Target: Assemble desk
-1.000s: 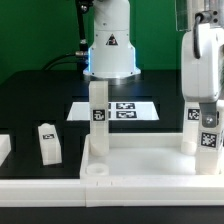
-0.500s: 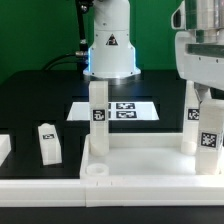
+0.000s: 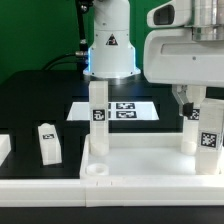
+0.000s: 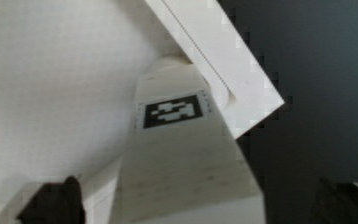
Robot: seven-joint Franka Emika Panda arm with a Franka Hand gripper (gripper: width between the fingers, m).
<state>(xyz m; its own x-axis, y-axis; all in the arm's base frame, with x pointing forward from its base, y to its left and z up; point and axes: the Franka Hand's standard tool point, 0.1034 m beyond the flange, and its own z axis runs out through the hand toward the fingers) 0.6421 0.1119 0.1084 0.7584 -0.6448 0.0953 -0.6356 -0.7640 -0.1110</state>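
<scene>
The white tabletop [image 3: 140, 160] lies rim up at the front of the exterior view. Three tagged legs stand upright on it: one at the back left [image 3: 97, 120] and two close together at the exterior view's right [image 3: 190, 130] [image 3: 208, 140]. A round corner socket [image 3: 95, 171] at the front left holds nothing. Another leg [image 3: 48, 142] lies loose on the black table. My gripper [image 3: 192, 100] hangs open just above the right-hand legs. In the wrist view a tagged leg [image 4: 176, 150] runs between the dark fingers [image 4: 51, 205], which stand apart from it; the gripper [image 4: 202, 208] holds nothing.
The marker board [image 3: 125, 110] lies behind the tabletop, in front of the robot base [image 3: 110, 50]. A white part [image 3: 4, 150] shows at the exterior view's left edge. A long white rail [image 3: 60, 186] runs along the front.
The gripper has opened off the right-hand leg. The hand now fills the upper right of the exterior view. The legs on the tabletop stay upright.
</scene>
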